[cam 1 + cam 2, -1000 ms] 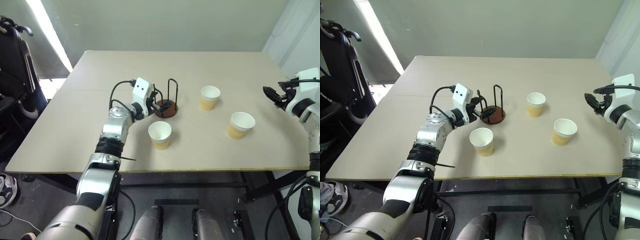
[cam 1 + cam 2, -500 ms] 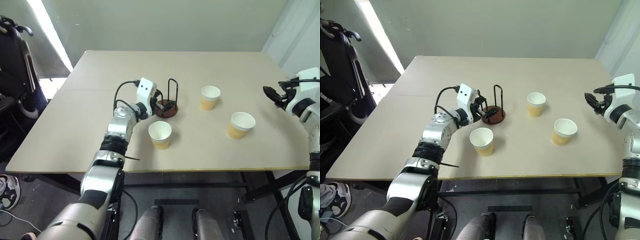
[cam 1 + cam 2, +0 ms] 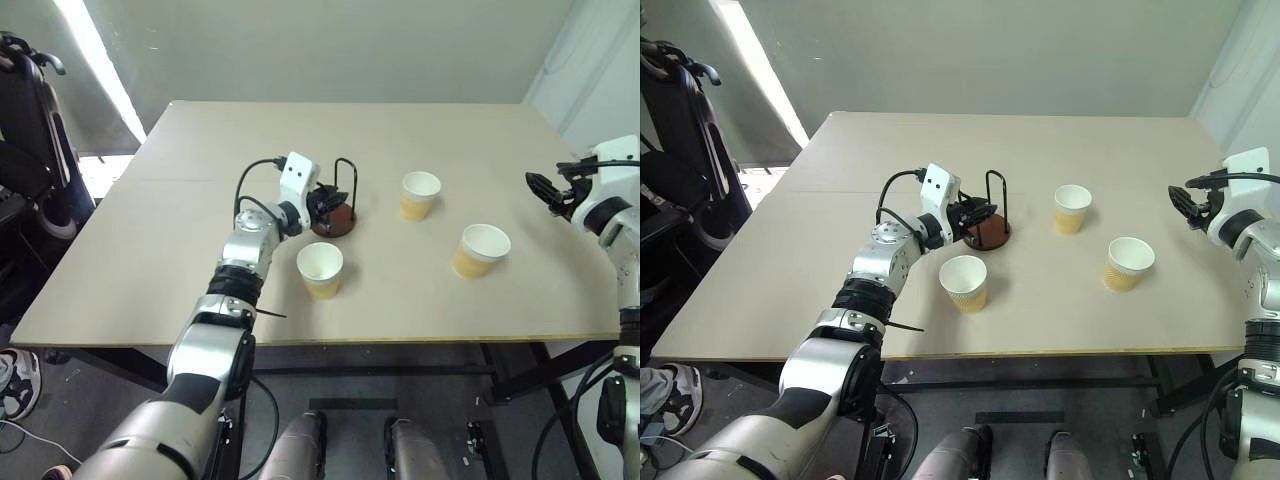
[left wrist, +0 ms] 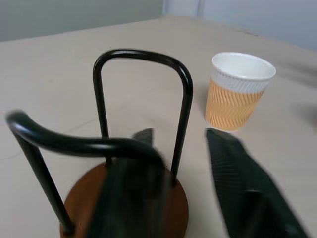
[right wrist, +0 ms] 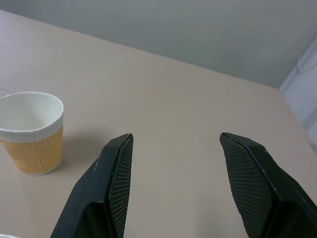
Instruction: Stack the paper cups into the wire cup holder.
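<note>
Since a second ago the left gripper has narrowed its fingers on the wire cup holder. All three paper cups stand unstacked on the table; right gripper waits half open.

On the table, the wire holder stands left of two cups; a third cup sits before it.

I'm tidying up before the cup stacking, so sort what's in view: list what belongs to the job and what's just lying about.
For the job:
- cup nearest the robot
- cup further back
- cup on the right
- holder, at the left gripper

Lying about:
- black chair left of the table
</note>
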Available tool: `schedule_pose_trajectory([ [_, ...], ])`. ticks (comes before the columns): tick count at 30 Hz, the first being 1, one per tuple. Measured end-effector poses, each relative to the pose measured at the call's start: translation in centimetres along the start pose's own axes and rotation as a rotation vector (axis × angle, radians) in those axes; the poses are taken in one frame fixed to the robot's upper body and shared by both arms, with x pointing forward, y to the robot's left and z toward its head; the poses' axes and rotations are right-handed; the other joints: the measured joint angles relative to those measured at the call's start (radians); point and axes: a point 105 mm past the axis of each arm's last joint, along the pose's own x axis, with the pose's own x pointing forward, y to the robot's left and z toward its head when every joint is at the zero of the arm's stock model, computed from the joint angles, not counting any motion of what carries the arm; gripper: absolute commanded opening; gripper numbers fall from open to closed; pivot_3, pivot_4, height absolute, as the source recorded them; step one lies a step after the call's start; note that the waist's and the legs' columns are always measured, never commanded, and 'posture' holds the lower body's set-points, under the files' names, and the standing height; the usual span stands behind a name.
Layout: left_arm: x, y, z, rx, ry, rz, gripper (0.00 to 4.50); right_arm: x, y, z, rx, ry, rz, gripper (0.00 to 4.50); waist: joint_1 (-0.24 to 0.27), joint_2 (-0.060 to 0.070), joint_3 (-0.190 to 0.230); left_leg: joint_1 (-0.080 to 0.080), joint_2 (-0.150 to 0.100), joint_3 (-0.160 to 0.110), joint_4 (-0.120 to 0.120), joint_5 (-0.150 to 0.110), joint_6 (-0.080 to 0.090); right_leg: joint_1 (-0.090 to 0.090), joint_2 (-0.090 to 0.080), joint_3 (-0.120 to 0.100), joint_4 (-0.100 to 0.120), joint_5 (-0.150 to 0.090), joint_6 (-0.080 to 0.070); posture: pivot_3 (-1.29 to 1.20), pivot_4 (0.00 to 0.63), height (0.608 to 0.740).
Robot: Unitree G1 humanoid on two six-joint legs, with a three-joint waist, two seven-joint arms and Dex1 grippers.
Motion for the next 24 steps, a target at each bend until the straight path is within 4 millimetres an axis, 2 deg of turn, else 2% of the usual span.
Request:
schedule_pose_trajectory([
  [2,0.0,0.0,-0.1,-0.004,0.001,-0.006,0.03,0.0,0.0,-0.1,0.002,0.004,0.000,2.79,0.000,0.000,0.000,0.000,0.000,0.000,0.000,0.000,0.000,0.000,0.000,0.000,0.000,0.000,0.000,0.00,0.150,0.740],
  [16,0.0,-1.0,-0.1,-0.013,-0.002,-0.085,0.03,-0.1,-0.1,-0.1,0.010,0.001,-0.014,2.79,0.000,0.000,0.000,0.000,0.000,0.000,0.001,0.000,0.000,0.000,0.000,0.000,0.000,0.002,-0.002,0.00,0.150,0.740],
  [20,0.6,-1.9,0.0,-0.012,-0.005,-0.116,0.03,-0.2,-0.1,-0.1,0.008,0.000,-0.016,2.79,0.002,0.000,0.000,-0.001,0.000,0.000,0.002,0.000,0.000,0.000,0.000,0.000,0.000,0.002,-0.001,0.00,0.150,0.740],
  [24,1.4,-3.2,1.1,0.016,-0.017,-0.170,0.03,-0.3,0.0,0.1,0.005,-0.007,-0.013,2.79,0.003,0.000,0.000,-0.001,0.000,0.000,0.003,0.000,0.000,0.000,0.000,0.000,0.000,0.002,-0.001,0.00,0.150,0.740],
])
